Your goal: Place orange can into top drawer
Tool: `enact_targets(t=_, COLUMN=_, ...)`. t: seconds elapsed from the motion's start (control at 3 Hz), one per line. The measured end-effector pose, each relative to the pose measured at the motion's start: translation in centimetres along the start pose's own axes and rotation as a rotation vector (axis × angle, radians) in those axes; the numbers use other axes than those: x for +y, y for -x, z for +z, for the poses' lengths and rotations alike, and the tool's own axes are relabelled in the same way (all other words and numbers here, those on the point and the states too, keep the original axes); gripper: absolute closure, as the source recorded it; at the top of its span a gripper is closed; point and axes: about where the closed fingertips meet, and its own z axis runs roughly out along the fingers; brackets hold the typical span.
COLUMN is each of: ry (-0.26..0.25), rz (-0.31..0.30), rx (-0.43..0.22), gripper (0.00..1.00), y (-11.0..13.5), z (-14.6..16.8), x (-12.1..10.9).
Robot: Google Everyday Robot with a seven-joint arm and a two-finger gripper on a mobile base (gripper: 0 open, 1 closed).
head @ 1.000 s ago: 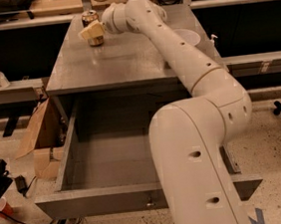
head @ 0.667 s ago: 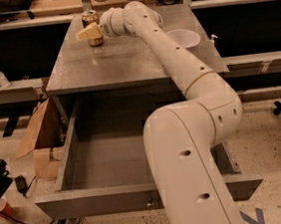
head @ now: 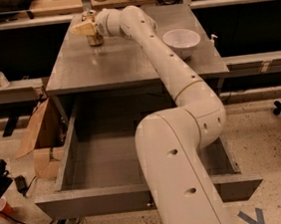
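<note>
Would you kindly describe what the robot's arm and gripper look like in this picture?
The arm is a chain of smooth, rounded white shells, dotted with small dark holes, with a thin gold band at one joint. No loose cables show. The pale cream gripper sits over the far left corner of the grey cabinet top.

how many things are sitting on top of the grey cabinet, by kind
cans: 1 (the orange can, back left, with the pincer right over it)
bowls: 1 (the white bowl, back right)
total: 2
</note>
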Motion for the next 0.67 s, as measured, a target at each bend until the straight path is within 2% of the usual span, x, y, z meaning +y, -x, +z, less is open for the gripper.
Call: enact_targets(t=0.67, ry=0.009, rz=0.012, rx=-0.027, gripper=0.61, y=0.7, z=1.24, x=0.8)
